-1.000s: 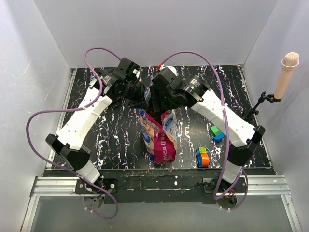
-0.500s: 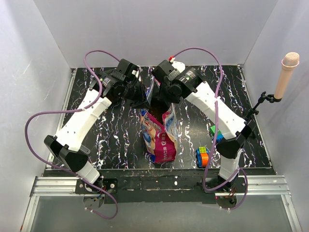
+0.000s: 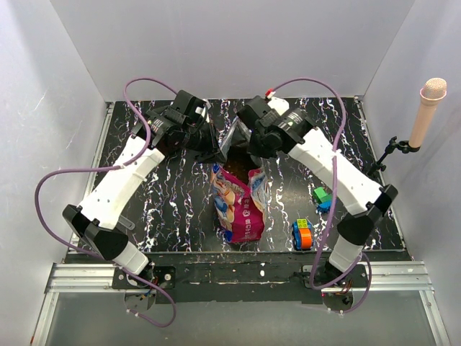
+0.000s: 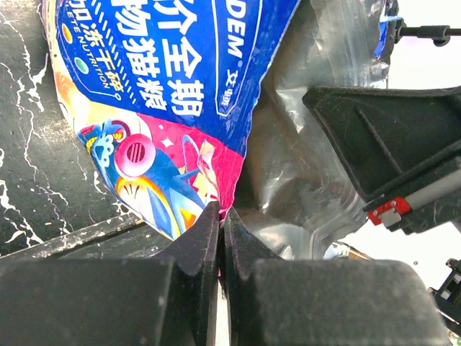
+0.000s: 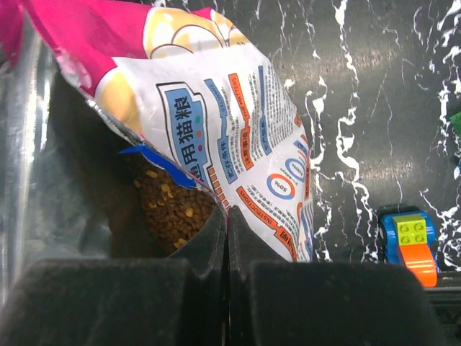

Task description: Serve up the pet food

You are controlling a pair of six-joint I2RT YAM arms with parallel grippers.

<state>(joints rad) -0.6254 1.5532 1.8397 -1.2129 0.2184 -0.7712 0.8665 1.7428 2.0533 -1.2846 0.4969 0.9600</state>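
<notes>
A glossy magenta-and-blue bag [image 3: 238, 205] stands mid-table with its mouth pulled apart. My left gripper [image 3: 218, 153] is shut on the bag's left top edge; in the left wrist view its fingertips [image 4: 220, 213] pinch the printed wall [image 4: 166, 86] beside the silver lining. My right gripper [image 3: 252, 155] is shut on the right top edge, its tips [image 5: 226, 213] clamping the bag wall [image 5: 238, 130]. The pet food [image 5: 169, 209], brown kibble with a few yellow bits, lies inside the bag and shows as a dark patch [image 3: 234, 167] from above.
Colourful toy blocks [image 3: 303, 234] lie near the front right edge, also a blue-green-orange block [image 5: 409, 241] in the right wrist view. More blocks [image 3: 323, 197] sit further right. A microphone on a stand [image 3: 427, 108] rises at the right wall. White walls enclose the black marbled table [image 3: 158, 209].
My right gripper went from open to shut on the bag's right top edge, and the right arm shifted back and right. The bag mouth now gapes wider. The left gripper kept its hold.
</notes>
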